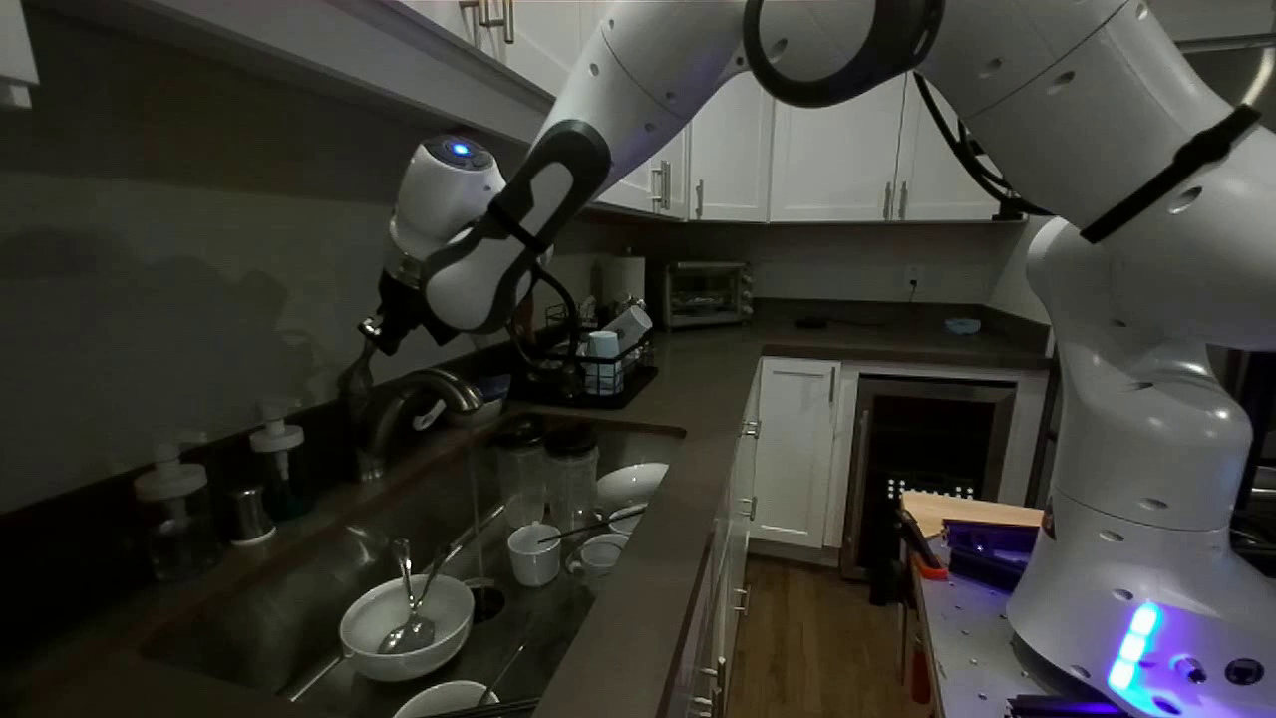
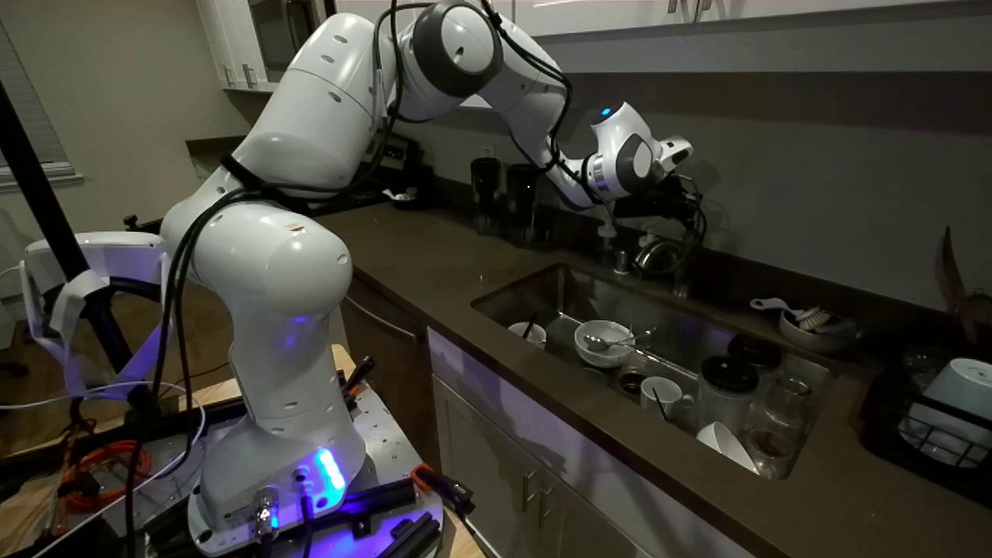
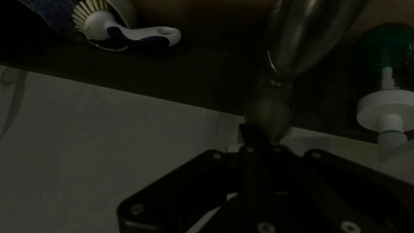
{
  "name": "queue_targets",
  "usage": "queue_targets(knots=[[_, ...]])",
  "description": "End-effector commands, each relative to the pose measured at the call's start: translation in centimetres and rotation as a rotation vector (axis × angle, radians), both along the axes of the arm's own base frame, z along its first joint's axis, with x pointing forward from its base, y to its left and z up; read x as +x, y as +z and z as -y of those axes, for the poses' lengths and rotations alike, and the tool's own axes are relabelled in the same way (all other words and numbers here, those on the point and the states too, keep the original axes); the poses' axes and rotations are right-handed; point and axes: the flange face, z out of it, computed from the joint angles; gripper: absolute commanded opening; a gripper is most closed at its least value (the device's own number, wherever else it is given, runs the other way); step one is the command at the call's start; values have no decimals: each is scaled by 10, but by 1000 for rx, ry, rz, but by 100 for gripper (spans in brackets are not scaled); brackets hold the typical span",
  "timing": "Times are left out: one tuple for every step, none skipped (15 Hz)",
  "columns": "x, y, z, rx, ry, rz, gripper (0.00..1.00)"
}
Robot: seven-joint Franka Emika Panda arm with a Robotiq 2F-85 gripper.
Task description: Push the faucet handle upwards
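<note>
The faucet handle [image 1: 357,377], a slim metal lever, rises behind the curved chrome spout [image 1: 431,384] in an exterior view, just below my fingertips. In the wrist view the handle [image 3: 271,111] is a blurred, dim metal shape at the jaws, beyond the spout [image 3: 312,35]. My gripper [image 3: 254,137] looks shut, its fingers together, with the handle's end partly hidden behind them. Whether they touch cannot be told. My gripper [image 1: 377,331] points down toward the wall side. In an exterior view the dark gripper [image 2: 674,205] stands above the spout [image 2: 659,256] and hides the handle.
The sink [image 2: 593,298] below holds bowls, mugs and lidded jars. Soap bottles [image 1: 277,439] stand beside the faucet. A dish brush [image 3: 139,35] lies in a bowl on its other side. A dish rack [image 1: 608,369] stands farther along. Upper cabinets [image 1: 733,150] hang above.
</note>
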Motion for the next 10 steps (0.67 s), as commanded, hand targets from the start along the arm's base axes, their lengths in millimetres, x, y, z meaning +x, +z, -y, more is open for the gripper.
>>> queue_targets(knots=[[11, 17, -9, 0, 28, 52, 0], [12, 18, -9, 2, 30, 55, 0], [13, 18, -9, 4, 31, 57, 0], [15, 19, -9, 5, 32, 59, 0], [17, 21, -8, 6, 32, 61, 0], [18, 22, -8, 7, 32, 65, 0], [20, 23, -8, 6, 32, 70, 0], [23, 25, -8, 7, 34, 74, 0], [26, 27, -9, 7, 35, 79, 0], [29, 30, -9, 6, 34, 86, 0]])
